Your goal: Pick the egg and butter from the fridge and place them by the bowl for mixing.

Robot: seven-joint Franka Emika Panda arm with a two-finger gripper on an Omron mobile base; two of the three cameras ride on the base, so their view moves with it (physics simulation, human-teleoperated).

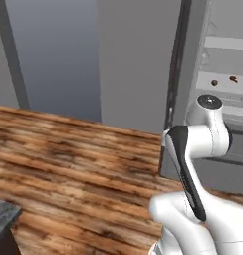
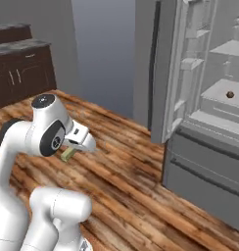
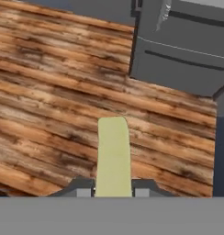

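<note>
Wood plank floor [image 1: 68,164], brown w/ dark grain, runs to grey wall [image 1: 59,55] at back. Dark cabinets [image 2: 21,73] w/ grey top, far left in right base view. Dark grey countertop corner at lower-left edge of left base view, on dark cabinet.

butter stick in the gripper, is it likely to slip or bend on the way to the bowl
The butter probably holds stiff: it juts straight out past the gripper, unsagging. It looks light, being thin. Gripped only at one end, it might pivot or slide if jolted.
</note>
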